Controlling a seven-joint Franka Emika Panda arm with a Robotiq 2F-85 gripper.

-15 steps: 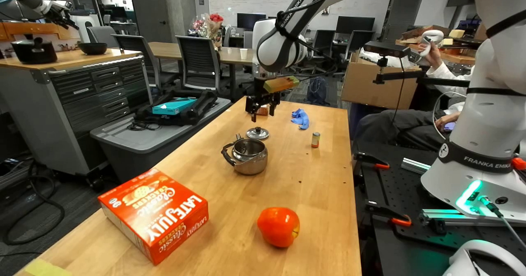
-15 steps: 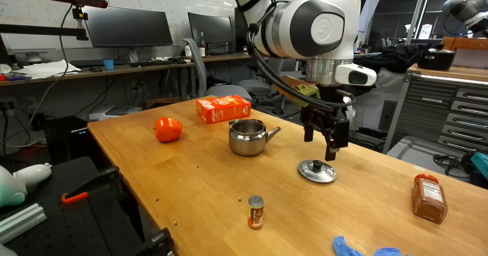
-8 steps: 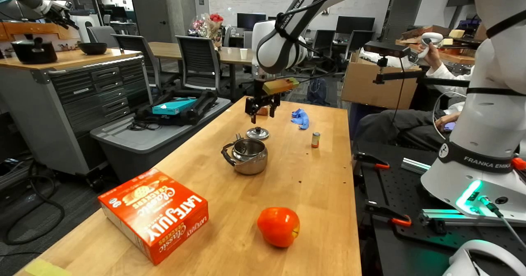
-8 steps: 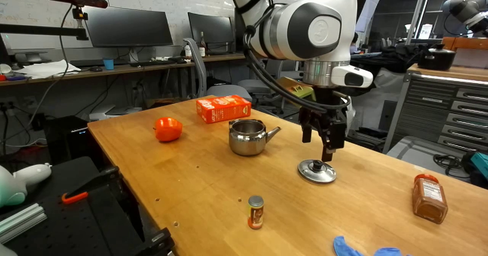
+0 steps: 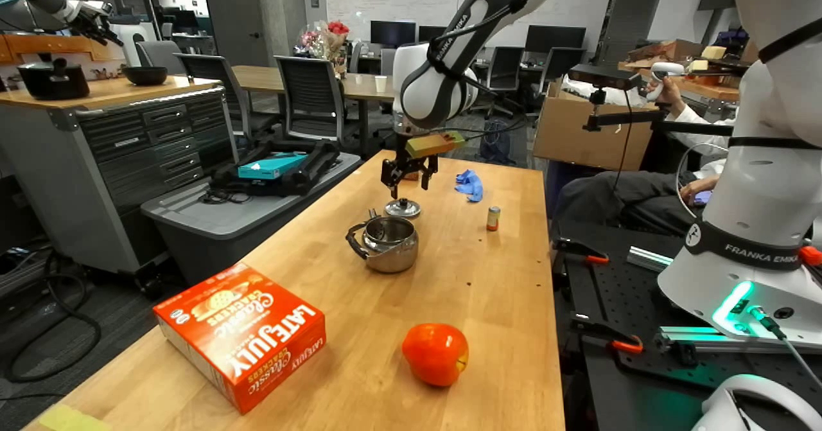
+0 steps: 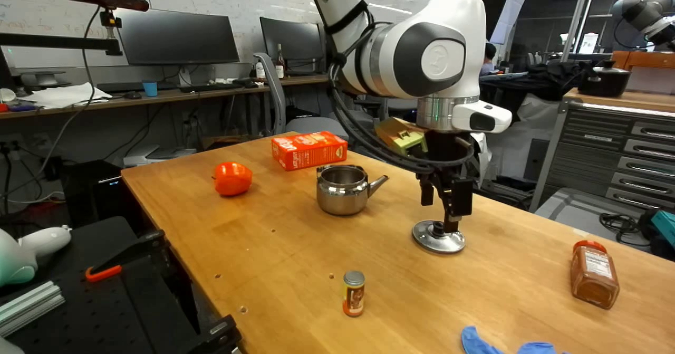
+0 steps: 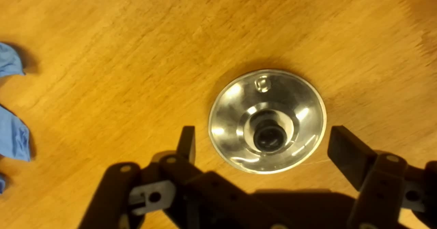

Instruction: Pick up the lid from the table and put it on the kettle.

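The round silvery lid point(image 5: 403, 211) lies flat on the table with its dark knob up. It also shows in an exterior view point(image 6: 433, 244) and in the wrist view point(image 7: 232, 114). My gripper point(image 7: 264, 143) is open and empty, low over the lid. In the wrist view its fingers stand to either side of the lid, with the dark knob point(image 7: 270, 138) between them. The gripper shows in both exterior views point(image 5: 410, 189) point(image 6: 439, 216); a fingertip covers part of the lid. The silver kettle point(image 6: 341, 198) stands upright beside the lid, its top uncovered; its handle point(image 5: 355, 241) shows in an exterior view.
A red cracker box point(image 5: 241, 334) and a red-orange ball-shaped item point(image 5: 437, 354) stand beyond the kettle. A small can point(image 6: 353, 293), a brown jar with a red cap point(image 6: 594, 275) and a blue glove point(image 5: 470, 185) lie around the lid. The kettle's spout point(image 6: 377, 184) points towards the gripper side.
My gripper has come down towards the lid and shifted slightly, staying open. The lid and the kettle have not moved.
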